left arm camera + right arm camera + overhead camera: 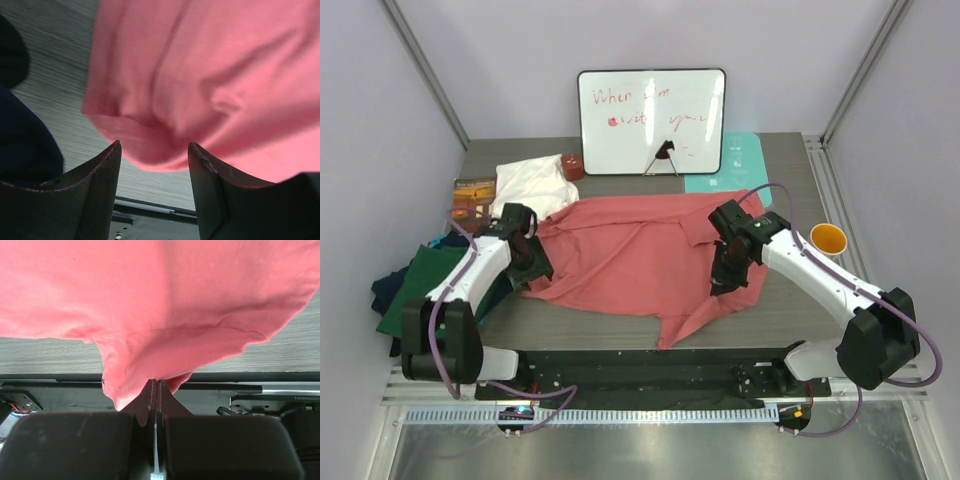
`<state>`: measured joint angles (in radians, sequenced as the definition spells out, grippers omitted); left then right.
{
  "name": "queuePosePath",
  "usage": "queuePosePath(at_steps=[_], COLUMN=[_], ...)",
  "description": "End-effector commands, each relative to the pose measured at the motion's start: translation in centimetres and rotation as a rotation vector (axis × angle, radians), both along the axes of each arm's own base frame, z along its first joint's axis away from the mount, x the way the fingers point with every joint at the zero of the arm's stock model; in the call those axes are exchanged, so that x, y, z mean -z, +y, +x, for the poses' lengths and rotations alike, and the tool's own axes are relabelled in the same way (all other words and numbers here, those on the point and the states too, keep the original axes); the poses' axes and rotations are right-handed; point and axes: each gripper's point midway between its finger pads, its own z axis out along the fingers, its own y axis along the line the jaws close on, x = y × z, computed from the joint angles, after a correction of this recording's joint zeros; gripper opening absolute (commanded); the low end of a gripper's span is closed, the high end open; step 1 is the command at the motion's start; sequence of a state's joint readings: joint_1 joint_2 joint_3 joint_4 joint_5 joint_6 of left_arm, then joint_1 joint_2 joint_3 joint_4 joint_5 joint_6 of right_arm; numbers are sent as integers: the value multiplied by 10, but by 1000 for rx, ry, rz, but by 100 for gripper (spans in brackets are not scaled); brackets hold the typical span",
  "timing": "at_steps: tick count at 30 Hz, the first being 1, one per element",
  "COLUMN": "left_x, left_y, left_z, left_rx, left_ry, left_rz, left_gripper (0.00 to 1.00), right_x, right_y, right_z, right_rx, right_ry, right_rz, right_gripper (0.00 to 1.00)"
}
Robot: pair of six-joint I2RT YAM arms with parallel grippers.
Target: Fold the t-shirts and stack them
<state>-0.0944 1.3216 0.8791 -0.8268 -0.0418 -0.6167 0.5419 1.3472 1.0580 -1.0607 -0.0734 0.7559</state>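
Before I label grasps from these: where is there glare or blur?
Top external: glare washes the whiteboard, the rest sharp. Left wrist: the pink t-shirt is soft with blur by the left gripper. Right wrist: crisp, hem stitching legible at the right gripper.

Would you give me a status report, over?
Left gripper open at edge of pink shirt. Right gripper shut on it. Dark shirts piled far left.

Matt pink cloth shirt (pixel 640 260) on grey wood-grain table (pixel 590 325).
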Motion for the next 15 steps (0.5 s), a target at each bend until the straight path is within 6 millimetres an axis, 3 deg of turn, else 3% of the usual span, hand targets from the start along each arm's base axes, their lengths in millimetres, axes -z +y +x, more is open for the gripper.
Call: queuePosePath(at_steps=[1, 10, 15], left_x=[7, 17, 22], left_y=[24, 24, 20], left_z=[5, 1, -1], left_rx=[-30, 3, 15], left_ry=[79, 144, 191], left_rz=[53, 22, 0], left_gripper=[56, 54, 30], right_x=[-11, 0, 1], right_y=[-3, -12, -13], right_z=[5, -3, 1], right_rx=[-35, -23, -27], right_ry=[-18, 7, 5], right_rz=[13, 31, 35], right_gripper=[1, 1, 1])
